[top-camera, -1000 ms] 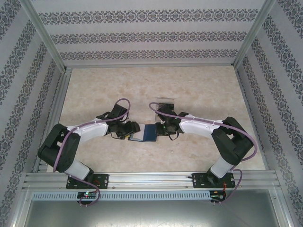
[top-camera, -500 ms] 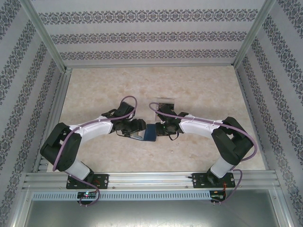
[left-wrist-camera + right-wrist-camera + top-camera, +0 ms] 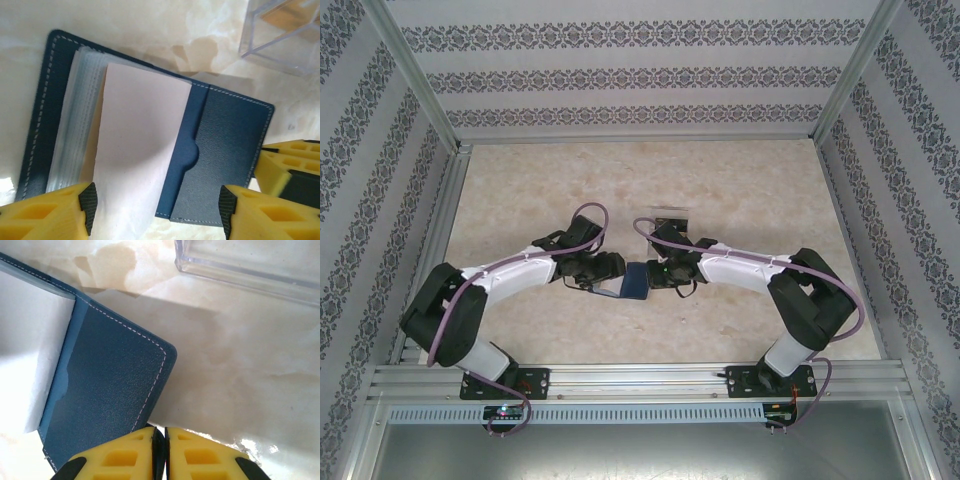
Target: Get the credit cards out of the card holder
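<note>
Open card holder [image 3: 230, 135], pale card [image 3: 140, 145], L gripper [image 3: 157, 202] spread, R gripper [image 3: 160, 440] pressed together

A fine-grained, matt, leather-like finish is seen on the dark navy-blue folding card holder [image 3: 230, 150]; its clear plastic sleeves [image 3: 75, 110] look glossy, the pale pinkish rectangular card [image 3: 135, 150] matt, the cream marble-patterned tabletop [image 3: 240, 365] polished.

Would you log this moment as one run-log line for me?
wallet: open | card: pale, edge in pocket | left gripper: jaws open over wallet | right gripper: jaws shut at wallet edge
</note>
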